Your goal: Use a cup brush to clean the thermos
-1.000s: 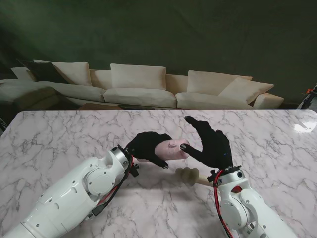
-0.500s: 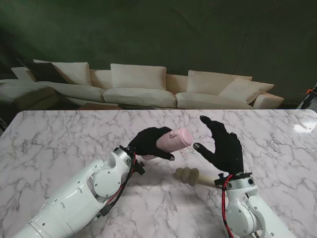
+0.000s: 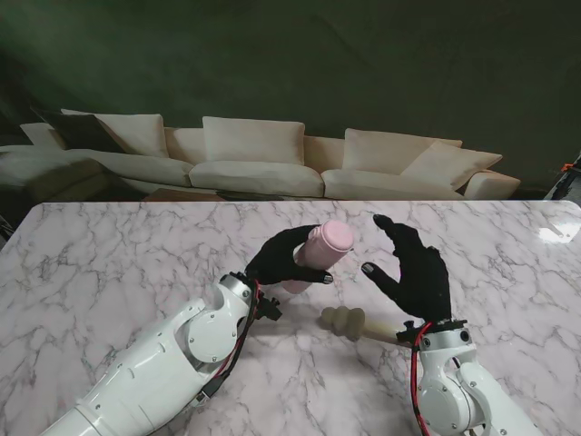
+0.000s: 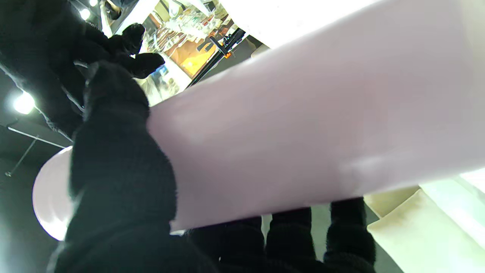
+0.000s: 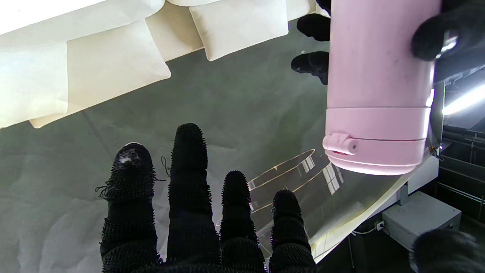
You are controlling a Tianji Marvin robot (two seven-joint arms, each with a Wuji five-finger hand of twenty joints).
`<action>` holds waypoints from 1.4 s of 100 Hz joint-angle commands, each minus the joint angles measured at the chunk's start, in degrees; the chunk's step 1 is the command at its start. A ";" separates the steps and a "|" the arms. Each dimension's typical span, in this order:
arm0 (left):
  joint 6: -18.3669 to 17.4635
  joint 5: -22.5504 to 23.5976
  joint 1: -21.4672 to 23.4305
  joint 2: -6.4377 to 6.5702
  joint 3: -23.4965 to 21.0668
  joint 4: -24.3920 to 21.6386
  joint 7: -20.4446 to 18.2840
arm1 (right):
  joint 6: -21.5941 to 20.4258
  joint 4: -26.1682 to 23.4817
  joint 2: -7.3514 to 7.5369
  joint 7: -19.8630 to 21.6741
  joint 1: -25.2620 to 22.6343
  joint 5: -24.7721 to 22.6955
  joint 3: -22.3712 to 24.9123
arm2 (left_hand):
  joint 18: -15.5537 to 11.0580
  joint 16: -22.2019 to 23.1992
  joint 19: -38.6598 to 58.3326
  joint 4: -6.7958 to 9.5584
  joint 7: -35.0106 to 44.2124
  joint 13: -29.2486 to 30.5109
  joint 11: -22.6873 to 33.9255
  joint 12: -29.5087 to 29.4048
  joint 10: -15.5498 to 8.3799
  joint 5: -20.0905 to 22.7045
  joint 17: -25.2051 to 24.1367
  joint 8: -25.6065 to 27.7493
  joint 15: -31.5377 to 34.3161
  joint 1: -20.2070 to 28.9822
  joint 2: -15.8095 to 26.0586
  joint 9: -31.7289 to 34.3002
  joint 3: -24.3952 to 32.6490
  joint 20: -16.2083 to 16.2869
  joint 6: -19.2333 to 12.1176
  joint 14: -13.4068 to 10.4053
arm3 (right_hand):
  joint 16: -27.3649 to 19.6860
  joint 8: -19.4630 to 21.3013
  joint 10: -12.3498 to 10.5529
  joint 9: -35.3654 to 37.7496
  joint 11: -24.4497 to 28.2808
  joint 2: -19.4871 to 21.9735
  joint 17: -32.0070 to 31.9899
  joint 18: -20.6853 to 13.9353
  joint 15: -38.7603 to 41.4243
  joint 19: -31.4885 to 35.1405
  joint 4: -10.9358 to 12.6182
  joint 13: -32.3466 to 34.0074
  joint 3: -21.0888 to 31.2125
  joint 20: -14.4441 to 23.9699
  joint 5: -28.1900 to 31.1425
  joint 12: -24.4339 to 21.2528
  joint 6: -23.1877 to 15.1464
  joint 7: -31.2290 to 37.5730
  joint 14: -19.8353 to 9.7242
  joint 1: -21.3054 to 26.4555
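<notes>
The left hand (image 3: 283, 258) is closed round the body of the pink thermos (image 3: 318, 251), held clear of the marble table (image 3: 109, 254) with its capped end tilted up and toward the right; in my judgement this is part of turning the thermos upright before any brushing. Nearer to me and just right of that hand, the cup brush (image 3: 343, 322) lies flat on the table, sponge head pointing left, untouched. The right hand (image 3: 413, 268) hovers beside the thermos top, fingers spread and holding nothing, near the cap but apart from it. The right wrist view alone shows the flip lid (image 5: 375, 142) with its latch shut. The left wrist view shows fingers (image 4: 121, 159) wrapped tight on the pink wall, confirming a firm grasp.
</notes>
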 commanded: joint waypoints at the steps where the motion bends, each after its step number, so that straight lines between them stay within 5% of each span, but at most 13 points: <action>1: -0.18 0.26 -0.06 -0.84 0.38 1.10 -0.24 | -0.15 0.39 -0.17 0.17 -0.41 0.26 0.17 | 1.70 -1.87 -4.99 -0.88 3.60 -3.78 -1.24 -1.67 -4.09 6.43 -2.67 1.26 -3.09 1.60 31.39 -5.06 4.16 -2.25 -14.13 -1.46 | -0.85 1.19 0.05 -2.14 -0.38 2.30 -1.37 -1.27 -0.90 -0.84 0.96 -2.10 -1.21 1.02 -2.04 -0.53 -0.99 -1.47 -1.48 2.19; 25: -0.89 -2.08 -0.77 -2.38 1.50 6.21 1.78 | -0.40 1.39 -0.12 1.00 0.09 0.77 -0.03 | -1.38 -3.42 -10.46 -1.07 1.71 -7.79 -1.92 -3.15 -6.35 6.89 -4.30 0.97 -5.04 0.91 31.59 -9.47 4.08 -2.24 -15.06 -5.39 | -0.91 1.60 -0.17 -2.66 -0.11 2.73 -2.18 -1.54 -1.01 -1.78 1.03 -2.47 -2.18 1.06 -2.03 -0.50 -1.08 -1.91 -1.83 3.22; 48: -2.85 -3.36 -1.32 -3.79 2.12 11.05 4.13 | -0.49 2.83 -0.07 1.77 0.88 1.37 -0.42 | -6.26 -4.36 -15.34 -1.43 -0.56 -10.48 -1.84 -4.50 -9.36 6.87 -5.03 -0.27 -6.53 0.41 32.32 -13.22 3.90 1.92 -16.38 -10.14 | -0.91 1.99 -0.17 -3.06 0.00 2.92 -2.68 -1.94 -1.02 -2.41 1.09 -2.69 -2.97 1.10 -1.99 -0.54 -1.19 -2.25 -2.13 4.05; 140: -2.74 -4.24 -2.79 -4.27 2.51 17.63 3.36 | -1.59 5.05 -0.17 1.47 1.99 2.13 -0.62 | -7.36 -4.63 -16.05 -1.05 -1.97 -11.14 -1.43 -4.71 -10.21 7.01 -3.54 -1.65 -7.13 1.60 28.73 -13.63 4.41 4.87 -17.09 -11.20 | -1.27 5.55 -0.59 -5.03 0.82 3.73 -4.58 -2.98 -1.59 -4.95 1.31 -4.07 -5.82 1.11 -1.92 -0.55 -0.91 -8.53 -3.37 6.61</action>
